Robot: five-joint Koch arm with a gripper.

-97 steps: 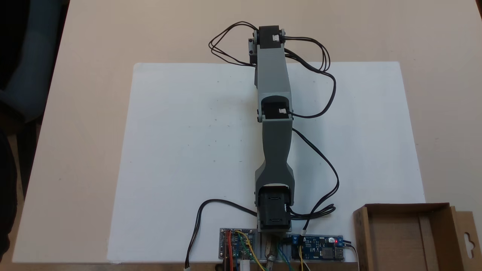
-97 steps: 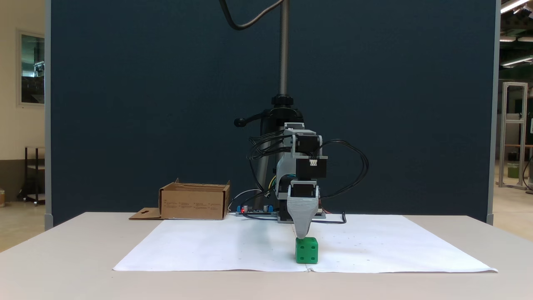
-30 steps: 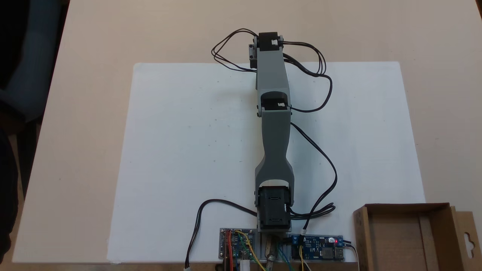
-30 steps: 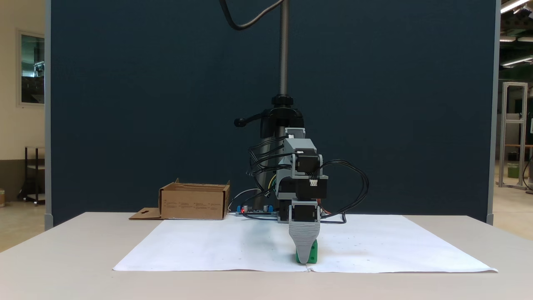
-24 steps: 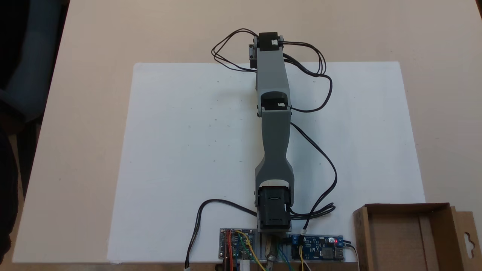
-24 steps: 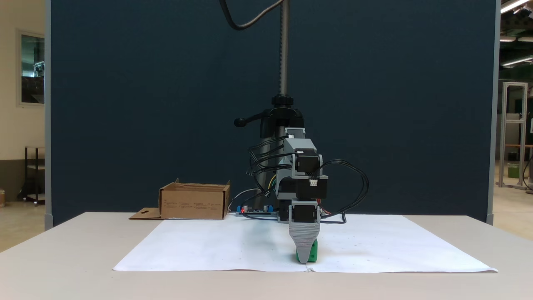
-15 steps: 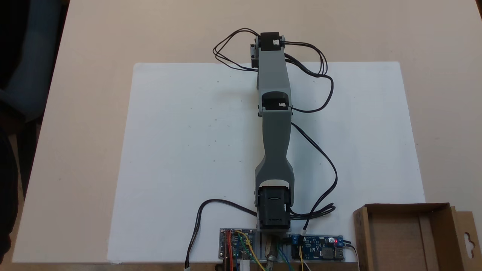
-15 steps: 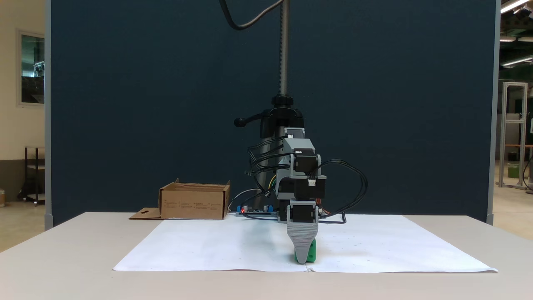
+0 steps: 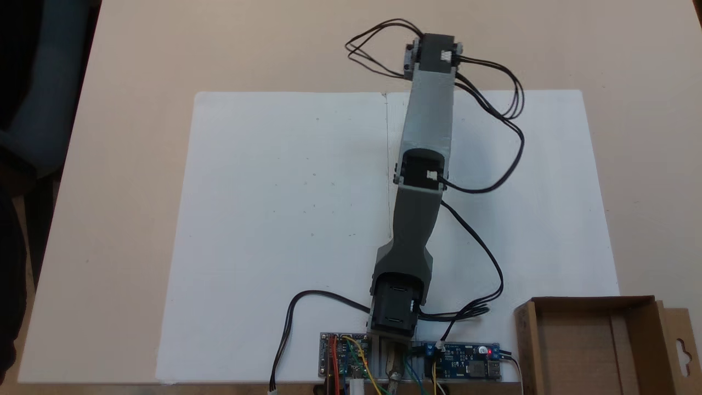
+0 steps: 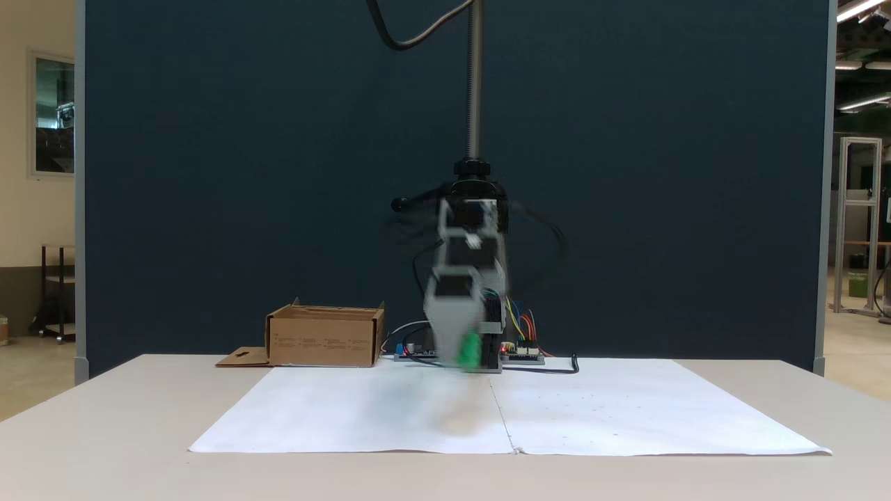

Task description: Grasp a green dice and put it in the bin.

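1. A beige table (image 9: 131, 164) carries one white paper sheet (image 9: 274, 219); a dark blue panel (image 10: 243, 174) stands behind.
2. One bin (image 9: 592, 345), one green dice (image 10: 471, 350).
3. My gripper (image 10: 465, 351), blurred, holds the dice clear above the sheet.

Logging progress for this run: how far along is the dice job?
The pickup looks done: the green dice is off the white paper, carried at the blurred tool. The arm is mid-swing. Left: reach the cardboard box, which looks empty from above, and drop the dice in.
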